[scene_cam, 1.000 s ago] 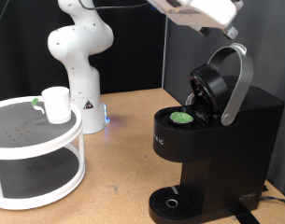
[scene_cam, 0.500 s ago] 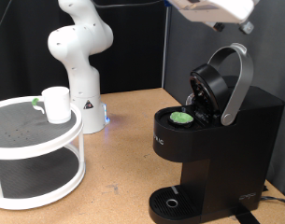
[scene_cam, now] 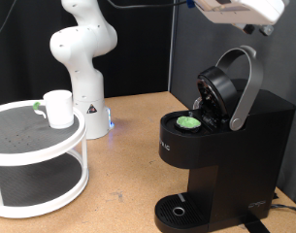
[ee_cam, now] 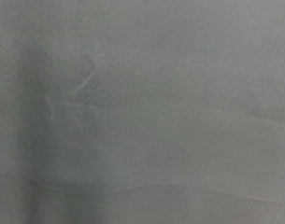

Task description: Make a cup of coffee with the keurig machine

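The black keurig machine (scene_cam: 225, 155) stands at the exterior view's right with its silver-grey arched lid handle (scene_cam: 246, 85) raised. A green-topped pod (scene_cam: 189, 122) sits in the open pod holder. The white cup (scene_cam: 58, 108) stands on the top shelf of a round white rack (scene_cam: 41, 150) at the exterior view's left. The arm's white hand (scene_cam: 240, 12) is at the exterior view's top right, high above the raised handle, with its upper part cut off by the frame edge. The wrist view shows only a blurred grey surface.
The white robot base (scene_cam: 82, 58) rises at the back, behind the rack. The brown tabletop (scene_cam: 128, 165) lies between rack and machine. The round drip base (scene_cam: 177, 211) sits at the machine's foot.
The arm's hand has moved up and to the exterior view's right, farther from the lid handle. Machine, pod and cup have not moved.
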Motion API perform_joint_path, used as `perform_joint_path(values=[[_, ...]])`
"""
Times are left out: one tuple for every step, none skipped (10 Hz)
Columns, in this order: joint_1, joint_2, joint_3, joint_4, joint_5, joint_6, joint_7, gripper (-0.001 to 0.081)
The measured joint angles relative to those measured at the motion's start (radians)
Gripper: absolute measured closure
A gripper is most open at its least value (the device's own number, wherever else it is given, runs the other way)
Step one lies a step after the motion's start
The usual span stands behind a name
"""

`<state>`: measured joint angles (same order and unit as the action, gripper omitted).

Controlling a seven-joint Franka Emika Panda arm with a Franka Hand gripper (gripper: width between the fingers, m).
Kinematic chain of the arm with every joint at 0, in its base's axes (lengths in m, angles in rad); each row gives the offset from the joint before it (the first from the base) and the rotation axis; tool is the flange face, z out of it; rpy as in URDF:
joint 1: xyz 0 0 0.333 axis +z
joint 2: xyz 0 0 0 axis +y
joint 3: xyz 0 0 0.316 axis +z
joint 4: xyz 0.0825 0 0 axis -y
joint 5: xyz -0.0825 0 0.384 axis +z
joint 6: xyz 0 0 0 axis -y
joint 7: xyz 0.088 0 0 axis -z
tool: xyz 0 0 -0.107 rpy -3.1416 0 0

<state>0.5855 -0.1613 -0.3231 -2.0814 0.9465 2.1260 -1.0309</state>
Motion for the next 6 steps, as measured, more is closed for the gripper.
perform_joint_path(values=[[0.000, 0.011, 0.011, 0.000, 0.000, 0.008, 0.004, 0.0452], [0.000, 0.020, 0.019, 0.000, 0.000, 0.015, 0.004, 0.0587], [0.001, 0.030, 0.027, 0.001, 0.001, 0.026, 0.004, 0.0587], [0.002, 0.038, 0.036, 0.001, 0.006, 0.042, 0.004, 0.0748], [0.003, 0.044, 0.045, 0.001, 0.014, 0.055, 0.004, 0.0748], [0.004, 0.051, 0.053, 0.004, 0.022, 0.063, 0.004, 0.0788]])
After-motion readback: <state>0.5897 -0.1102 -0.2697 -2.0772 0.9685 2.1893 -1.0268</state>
